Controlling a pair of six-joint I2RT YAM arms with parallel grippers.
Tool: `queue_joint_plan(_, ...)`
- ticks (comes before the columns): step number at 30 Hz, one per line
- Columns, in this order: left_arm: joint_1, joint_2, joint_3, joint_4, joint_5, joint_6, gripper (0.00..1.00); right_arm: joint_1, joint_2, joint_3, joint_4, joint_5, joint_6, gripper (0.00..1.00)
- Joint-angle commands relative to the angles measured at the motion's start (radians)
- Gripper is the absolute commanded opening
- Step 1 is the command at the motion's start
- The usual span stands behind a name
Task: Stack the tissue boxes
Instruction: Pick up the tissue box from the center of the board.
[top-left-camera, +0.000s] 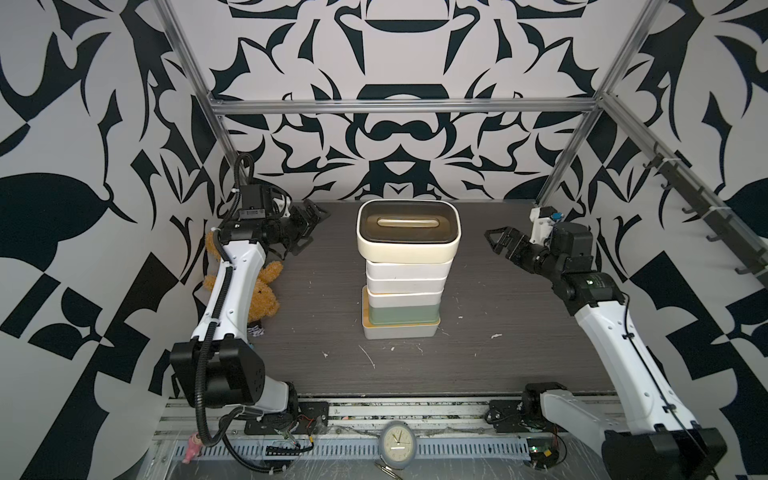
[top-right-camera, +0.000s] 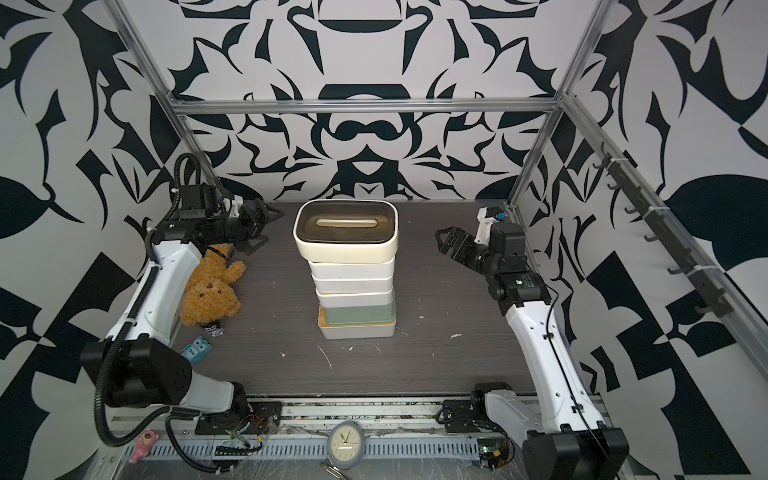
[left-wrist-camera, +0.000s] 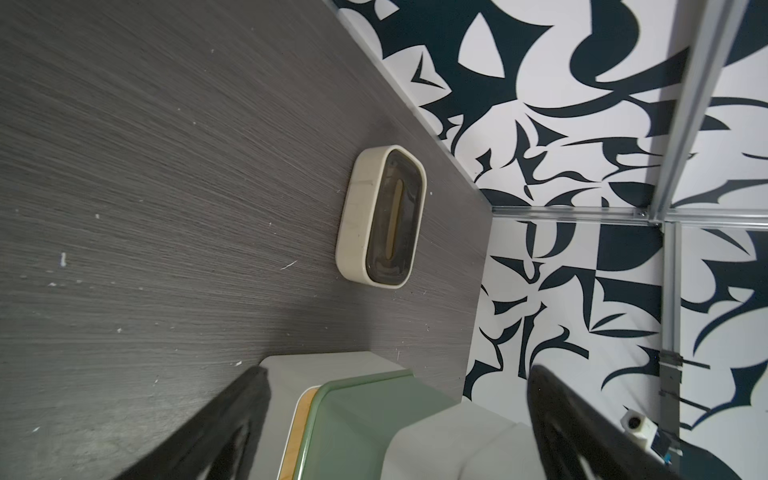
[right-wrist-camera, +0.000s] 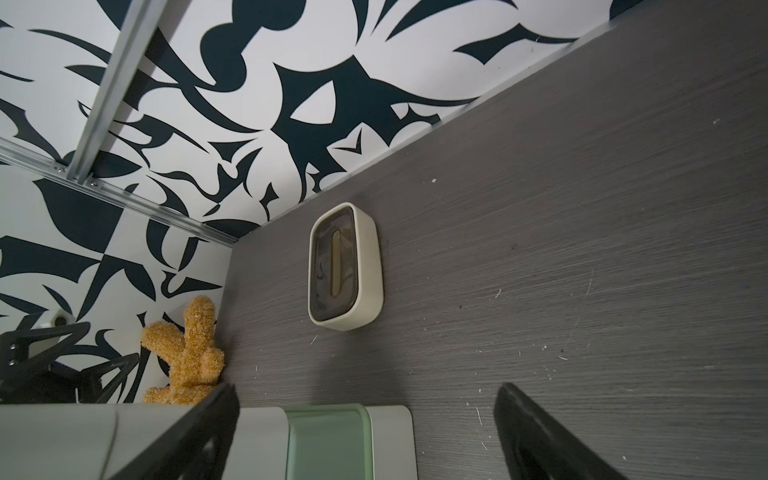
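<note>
- Left hand (top-left-camera: 314, 227) hovers with jaws spread, empty, just left of the stack's top. The right hand (top-left-camera: 493, 241) is also spread and empty, to the stack's right. Neither touches it.
- Tissue boxes (top-left-camera: 405, 286) stand stacked mid-bench (top-left-camera: 519, 332), with a cream box (top-left-camera: 408, 245) on top and a mint box (top-left-camera: 401, 316) second from the bottom.
- Another cream box (left-wrist-camera: 380, 218) lies alone near the back wall, its lid on.
- Blue toy (top-right-camera: 195, 349): its writing is too small to read.

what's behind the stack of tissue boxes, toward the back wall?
A rounded cream tissue box with a dark slotted lid sits on the table, apart from the stack, visible in both wrist views. In both top views the stack hides it.
</note>
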Motion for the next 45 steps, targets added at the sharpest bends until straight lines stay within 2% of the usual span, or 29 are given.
queue_joint_plan(1, -0.009, 0.024, 0.004, 0.02, -0.039, -0.011, 0.99, -0.008, 0.014, -0.012, 0.062, -0.026, 0.012, 0.99)
queue_joint_plan(8, -0.036, 0.095, -0.02, 0.085, -0.13, -0.023, 0.99, -0.01, 0.068, -0.038, 0.11, -0.065, 0.056, 0.99)
queue_joint_plan(17, -0.094, 0.272, 0.076, 0.107, -0.285, -0.032, 0.99, -0.01, 0.121, -0.006, 0.083, -0.024, 0.074, 0.99)
queue_joint_plan(21, -0.119, 0.355, 0.132, 0.122, -0.281, -0.035, 0.99, -0.01, 0.148, 0.009, 0.051, 0.016, 0.067, 0.99)
queue_joint_plan(25, -0.134, 0.42, 0.157, 0.17, -0.256, -0.036, 0.99, -0.009, 0.237, 0.048, 0.032, 0.003, 0.081, 0.99)
queue_joint_plan(30, -0.138, 0.48, 0.162, 0.22, -0.162, -0.032, 0.99, -0.001, 0.379, 0.103, 0.082, 0.007, 0.11, 0.99)
queue_joint_plan(33, -0.137, 0.476, 0.133, 0.265, -0.125, -0.022, 0.99, 0.003, 0.485, 0.149, 0.132, 0.012, 0.13, 0.94)
queue_joint_plan(37, -0.134, 0.474, 0.129, 0.272, -0.083, 0.01, 0.99, 0.014, 0.657, 0.266, 0.186, -0.011, 0.17, 0.77)
queue_joint_plan(42, -0.135, 0.466, 0.089, 0.297, -0.062, 0.006, 0.99, 0.065, 0.901, 0.507, 0.183, -0.053, 0.194, 0.67)
queue_joint_plan(45, -0.136, 0.458, 0.078, 0.293, -0.06, 0.008, 0.99, 0.099, 1.001, 0.597, 0.193, -0.062, 0.21, 0.65)
